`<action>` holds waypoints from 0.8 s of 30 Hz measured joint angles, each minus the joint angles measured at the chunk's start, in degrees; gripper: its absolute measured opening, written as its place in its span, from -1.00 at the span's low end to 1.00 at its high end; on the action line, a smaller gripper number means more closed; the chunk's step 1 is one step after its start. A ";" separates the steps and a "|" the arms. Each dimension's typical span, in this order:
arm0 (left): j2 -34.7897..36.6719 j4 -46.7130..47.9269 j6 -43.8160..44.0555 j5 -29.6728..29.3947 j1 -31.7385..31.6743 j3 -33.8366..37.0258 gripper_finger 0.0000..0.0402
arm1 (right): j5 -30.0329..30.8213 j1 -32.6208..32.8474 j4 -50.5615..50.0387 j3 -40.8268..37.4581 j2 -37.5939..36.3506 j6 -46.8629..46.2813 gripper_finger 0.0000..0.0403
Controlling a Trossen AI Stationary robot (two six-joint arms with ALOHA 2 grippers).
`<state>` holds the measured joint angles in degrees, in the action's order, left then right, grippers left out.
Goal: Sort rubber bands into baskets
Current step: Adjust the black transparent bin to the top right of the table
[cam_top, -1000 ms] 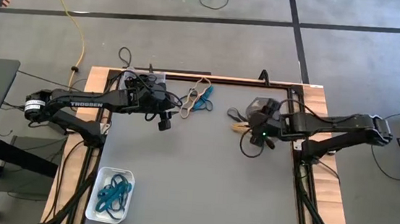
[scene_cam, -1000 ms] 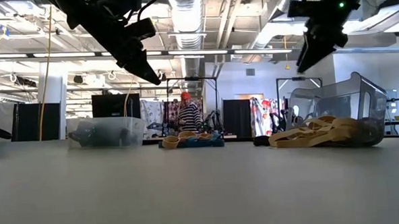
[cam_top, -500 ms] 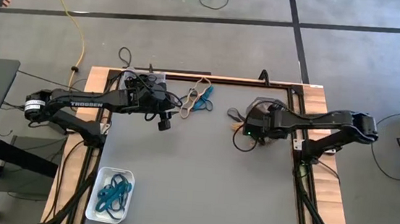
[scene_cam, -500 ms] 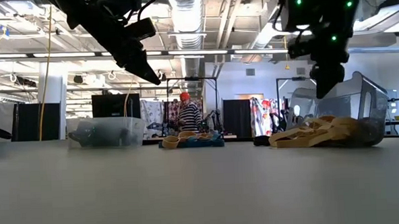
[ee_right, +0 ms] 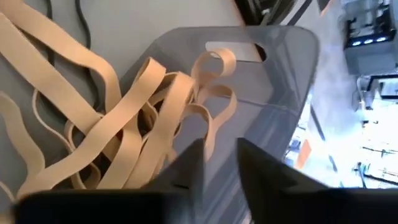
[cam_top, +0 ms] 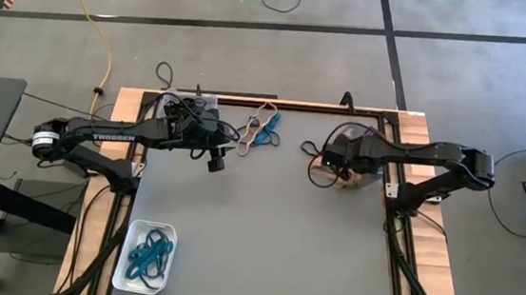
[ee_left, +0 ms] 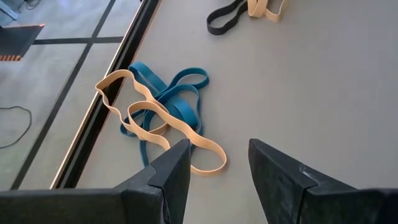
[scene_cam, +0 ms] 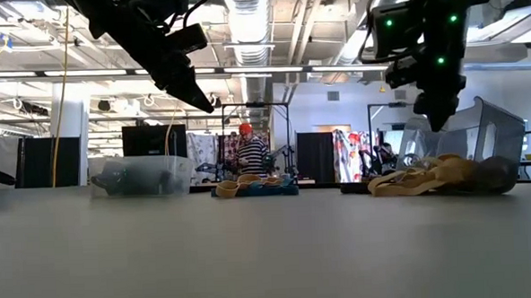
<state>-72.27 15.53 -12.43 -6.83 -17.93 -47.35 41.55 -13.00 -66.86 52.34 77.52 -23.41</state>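
— While my left hand (ee_left: 217,168) hangs spread over the table (cam_top: 265,234), what lies under it?
— Tan and teal rubber bands (ee_left: 161,106) near the far edge.
— And my right hand (ee_right: 217,163)?
— Above the tipped clear basket (ee_right: 273,87) of tan bands; fingers narrowly parted, grip unclear.

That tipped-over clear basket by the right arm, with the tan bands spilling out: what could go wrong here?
1. The right gripper hangs just above the tilted clear basket; a nudge might push it further or scatter the tan rubber bands across the table.
2. In the right wrist view the tan bands are tangled, so grabbing one could drag several along.
3. Under the left gripper, a tan band lies over a teal band; both colours might lift together.
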 joint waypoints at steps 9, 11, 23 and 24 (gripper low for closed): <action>0.00 0.00 0.00 0.00 0.00 0.00 -0.24 | -2.42 -1.46 0.31 0.00 0.00 2.31 -0.89; 0.00 0.00 0.00 0.01 0.00 0.00 -0.24 | -2.44 -1.70 0.53 0.00 0.00 2.12 -0.86; 0.00 0.04 -0.22 0.02 0.00 0.00 -0.24 | -4.34 -0.74 0.65 3.75 -0.18 4.72 -0.92; 0.00 0.04 -0.22 0.02 0.02 0.00 -0.24 | -4.43 -0.53 0.69 4.30 -0.45 5.24 -0.92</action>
<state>-72.27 15.57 -12.64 -6.81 -17.92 -47.35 37.13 -13.53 -66.17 56.64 77.06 -18.17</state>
